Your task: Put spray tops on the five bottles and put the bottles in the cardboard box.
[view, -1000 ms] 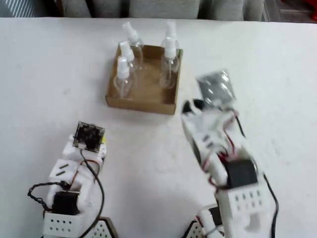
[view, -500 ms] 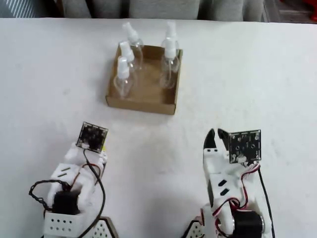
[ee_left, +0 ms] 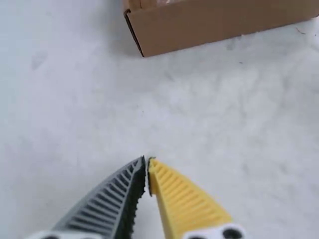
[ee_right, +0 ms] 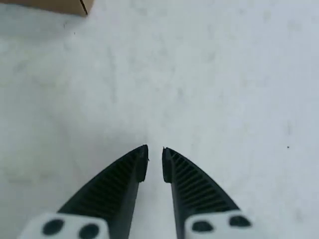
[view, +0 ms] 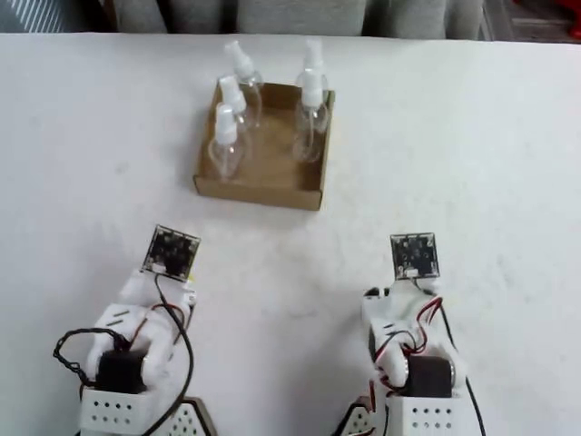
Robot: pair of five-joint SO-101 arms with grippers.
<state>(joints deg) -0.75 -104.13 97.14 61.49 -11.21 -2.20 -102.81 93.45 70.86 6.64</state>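
High view: the cardboard box is seen standing open on the white table, and every position below is given from that box. Five bottles, clear and each fitted with a white spray top, are held upright inside it: three are ranged along one side wall and two along the opposite wall, with bare cardboard floor left between the two rows. The left arm and the right arm are both found on the near side of the box, well apart from it and from each other, each folded low over the table. In the left wrist view the left gripper is seen clenched, its grey finger and yellow finger met at the tips with nothing caught between them; the near wall of the box lies beyond those tips across a stretch of bare table. In the right wrist view the right gripper is seen released and grasping nothing, its two black fingers parted by only a narrow slit at the tips, and a single corner of the box is visible far beyond them.
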